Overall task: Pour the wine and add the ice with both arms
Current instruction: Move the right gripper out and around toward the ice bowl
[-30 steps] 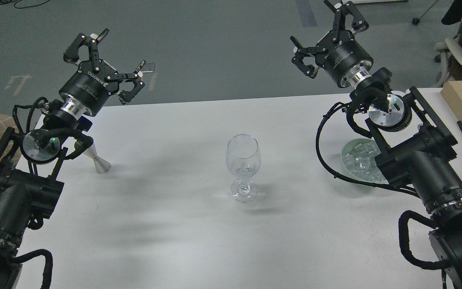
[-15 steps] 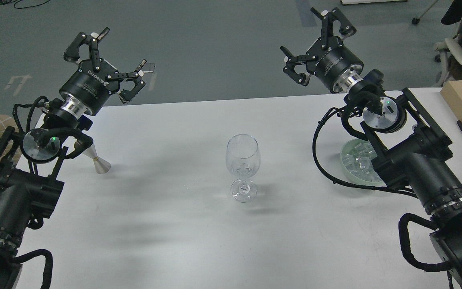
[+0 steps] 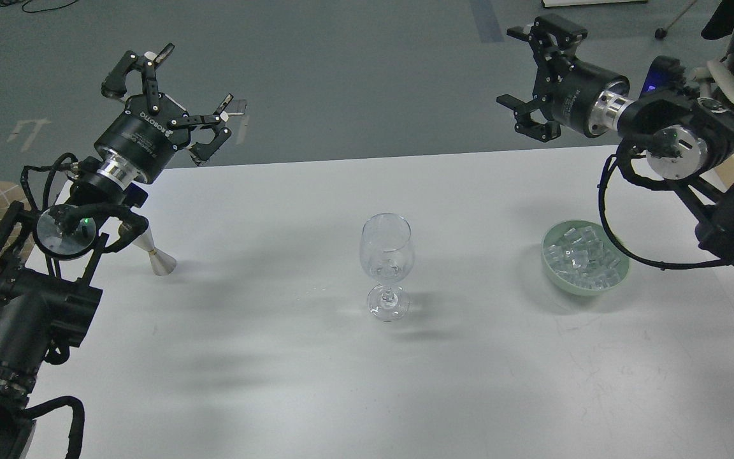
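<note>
- The right arm (image 3: pixel 692 153) is cut off by the right edge, and the left arm (image 3: pixel 29 299) by the lower left corner.
- A silver cone-shaped cup (image 3: pixel 155 254) stands on the tabletop (image 3: pixel 278 382) at left; the left arm's wrist hides its top.
- The ice (image 3: pixel 582 257) lies piled in a green bowl (image 3: pixel 558 275) on the right of the tabletop, in plain sight, with a black cable looping just beside the bowl's far right rim.
- The glass (image 3: pixel 387 264) stands upright mid-tabletop, well apart from the bowl and the cone; whether it holds anything is hard to make out.
- The left hand (image 3: pixel 172 95) hangs past the far left edge of the tabletop, fingers spread apart and clamped on nothing, pointing far and right.
- The right hand (image 3: pixel 536 80) hangs beyond the far edge, pointing left, fingers apart and bare, its long axis lying nearly level.
</note>
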Robot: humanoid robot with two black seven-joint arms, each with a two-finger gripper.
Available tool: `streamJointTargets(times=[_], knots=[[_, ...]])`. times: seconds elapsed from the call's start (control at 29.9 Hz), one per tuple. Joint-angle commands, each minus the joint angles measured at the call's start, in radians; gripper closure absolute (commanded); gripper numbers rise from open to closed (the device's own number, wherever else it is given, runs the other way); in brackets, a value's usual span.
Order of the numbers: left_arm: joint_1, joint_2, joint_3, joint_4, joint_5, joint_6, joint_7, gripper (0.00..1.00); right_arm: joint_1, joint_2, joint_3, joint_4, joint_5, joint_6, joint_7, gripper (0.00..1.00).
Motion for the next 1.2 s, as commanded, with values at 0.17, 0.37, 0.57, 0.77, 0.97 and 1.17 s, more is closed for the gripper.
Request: streamJointTargets(times=[0.17,0.37,0.57,0.77,0.97,1.17], knots=[[0.001,0.002,0.0,0.0,0.0,0.0,0.002,0.02,0.177,-0.149,-0.329,0.018,-0.114,0.002,0.006,0.0],[0.0,0.005,0.0,0.0,0.0,0.0,0.006,0.02,0.182,-0.22,-0.45,0.053,-0.303,0.002,0.005,0.0],[0.001,0.003,0.0,-0.001,0.0,0.0,0.008,0.02,0.206,-0.328,-0.584,0.182,-0.348,0.002,-0.004,0.0],[0.001,0.002,0.0,-0.001,0.0,0.0,0.008,0.02,0.21,-0.393,-0.604,0.268,-0.363,0.018,-0.039,0.0],[0.009,0.0,0.0,-0.001,0.0,0.0,0.008,0.02,0.196,-0.471,-0.604,0.407,-0.363,0.044,-0.099,0.01],[0.011,0.0,0.0,-0.001,0.0,0.0,0.006,0.02,0.185,-0.491,-0.604,0.459,-0.365,0.06,-0.101,0.0]])
